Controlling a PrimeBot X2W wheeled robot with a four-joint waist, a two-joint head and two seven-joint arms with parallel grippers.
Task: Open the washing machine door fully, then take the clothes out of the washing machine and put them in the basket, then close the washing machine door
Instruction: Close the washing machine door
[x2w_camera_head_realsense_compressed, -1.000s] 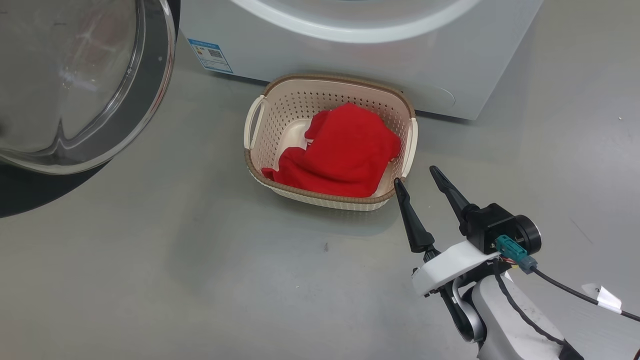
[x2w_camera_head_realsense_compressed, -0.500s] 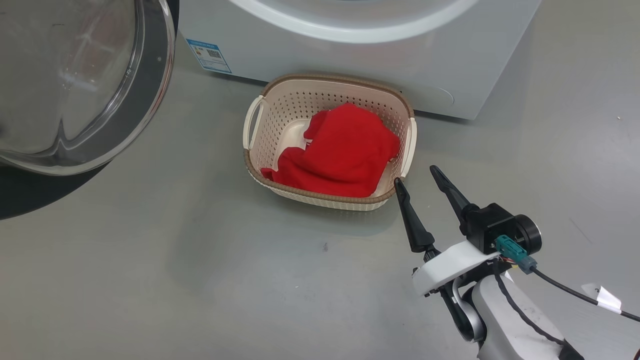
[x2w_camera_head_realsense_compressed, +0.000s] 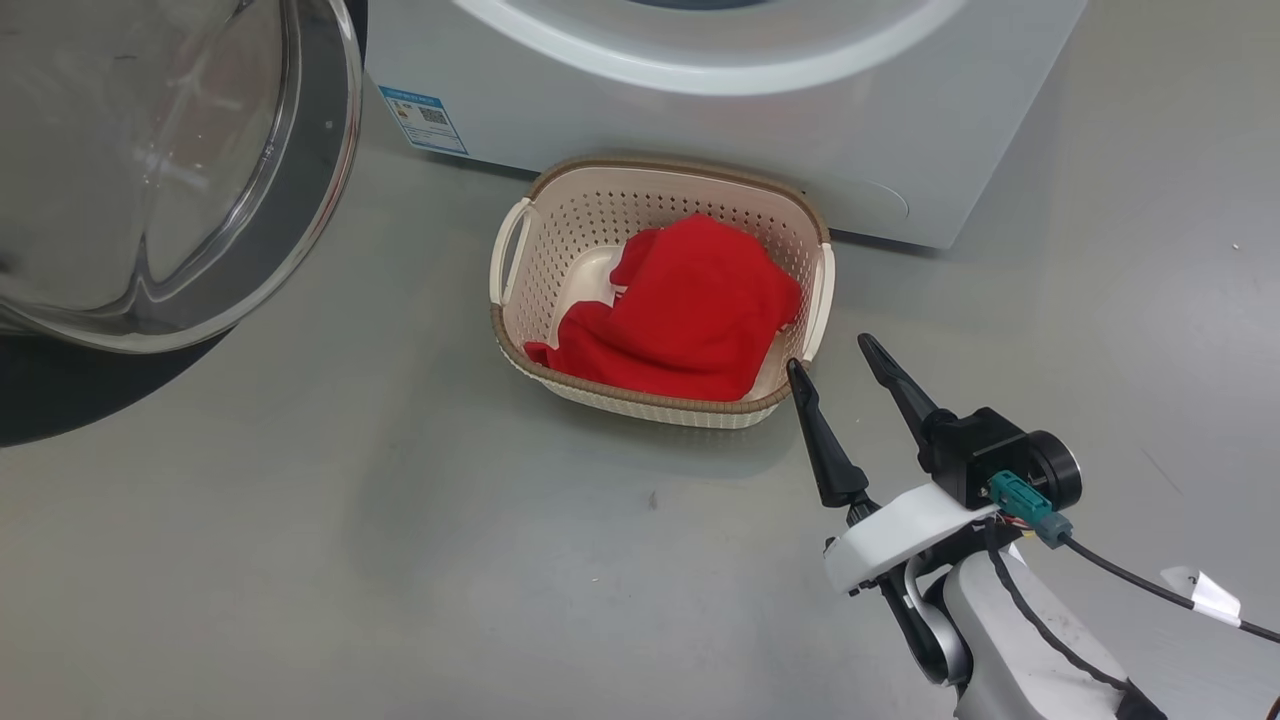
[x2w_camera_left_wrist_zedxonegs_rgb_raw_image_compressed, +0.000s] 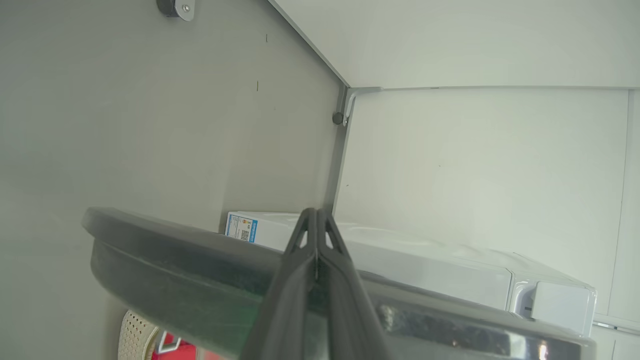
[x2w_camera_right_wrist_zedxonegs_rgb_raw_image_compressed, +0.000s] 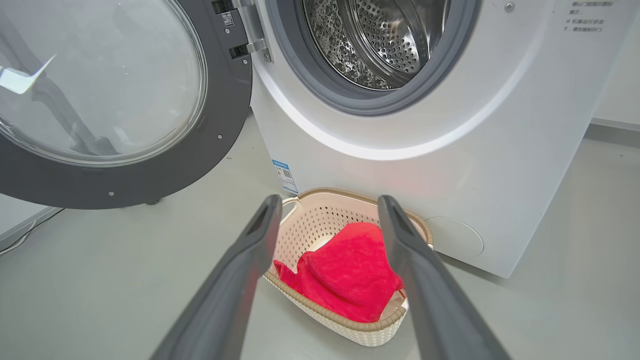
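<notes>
Clothes (x2w_camera_head_realsense_compressed: 690, 310) lie in the basket (x2w_camera_head_realsense_compressed: 590, 215) mid-frame; right gripper (x2w_camera_head_realsense_compressed: 830, 352) spread empty at lower right; left gripper (x2w_camera_left_wrist_zedxonegs_rgb_raw_image_compressed: 316, 212) pinched together

You see the big white front-loading washing machine (x2w_camera_right_wrist_zedxonegs_rgb_raw_image_compressed: 500, 150) with its perforated steel drum (x2w_camera_right_wrist_zedxonegs_rgb_raw_image_compressed: 380, 45) exposed and its large round door (x2w_camera_right_wrist_zedxonegs_rgb_raw_image_compressed: 227, 125), dark-rimmed around a bulging clear glass window, swung wide open on the robot's left. Just in front of it, the small cream perforated plastic basket (x2w_camera_head_realsense_compressed: 560, 240) with a brown woven-look rim stands upright. The bright red fabric clothes (x2w_camera_head_realsense_compressed: 690, 310) lie crumpled inside, reaching its near rim.
</notes>
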